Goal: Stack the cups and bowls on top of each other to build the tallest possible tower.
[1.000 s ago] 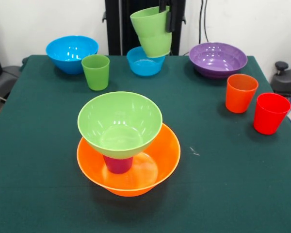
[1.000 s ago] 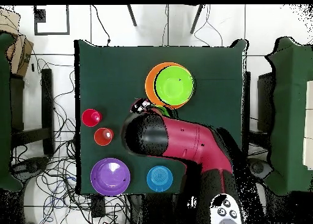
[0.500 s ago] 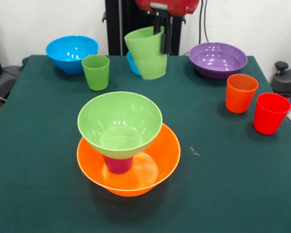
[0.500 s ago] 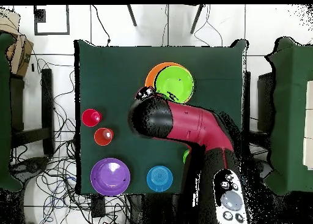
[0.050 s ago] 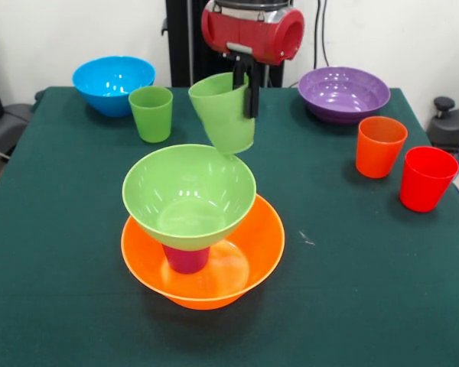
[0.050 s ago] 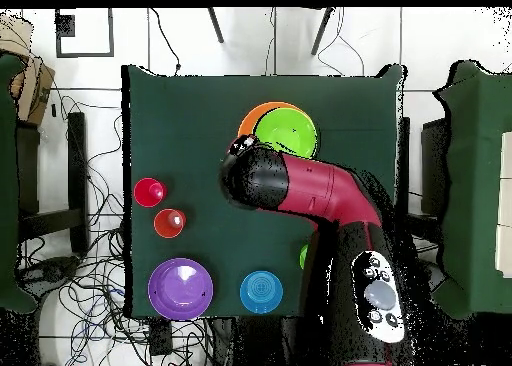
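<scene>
The tower stands at the table's middle: a big orange bowl holds an upright magenta cup, and a lime green bowl rests on that. My gripper is shut on the rim of a lime green cup, which hangs tilted just above and behind the green bowl's far rim. In the overhead view the arm hides the gripper and the held cup.
A second green cup, a large blue bowl and a purple bowl stand at the back. An orange cup and a red cup stand right. A smaller blue bowl shows overhead.
The gripper has carried the green cup from the back of the table forward and down, to just behind the green bowl's rim. The arm now reaches farther over the table.
</scene>
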`<state>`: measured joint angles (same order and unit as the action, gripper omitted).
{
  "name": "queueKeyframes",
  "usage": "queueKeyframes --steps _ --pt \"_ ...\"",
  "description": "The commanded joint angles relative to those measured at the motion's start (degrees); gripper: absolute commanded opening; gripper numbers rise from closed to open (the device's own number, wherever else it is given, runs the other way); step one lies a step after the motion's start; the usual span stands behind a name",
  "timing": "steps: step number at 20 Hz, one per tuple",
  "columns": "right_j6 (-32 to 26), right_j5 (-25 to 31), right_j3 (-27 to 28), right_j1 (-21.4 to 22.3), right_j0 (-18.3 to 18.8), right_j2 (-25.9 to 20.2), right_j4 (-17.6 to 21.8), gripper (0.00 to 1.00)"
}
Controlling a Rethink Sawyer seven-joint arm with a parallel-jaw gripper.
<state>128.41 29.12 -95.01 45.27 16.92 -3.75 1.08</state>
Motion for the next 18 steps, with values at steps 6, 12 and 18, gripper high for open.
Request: queueKeyframes --steps 6,12,18 --pt "-7.65 3.24 3.69 -1.58 2.19 -4.26 5.63 0.00" --pt "-11.21 3.67 2.53 -0.84 5.50 -6.35 5.73 0.00" --pt "-11.97 5.45 4.01 -0.67 6.86 -6.91 6.63 0.00"
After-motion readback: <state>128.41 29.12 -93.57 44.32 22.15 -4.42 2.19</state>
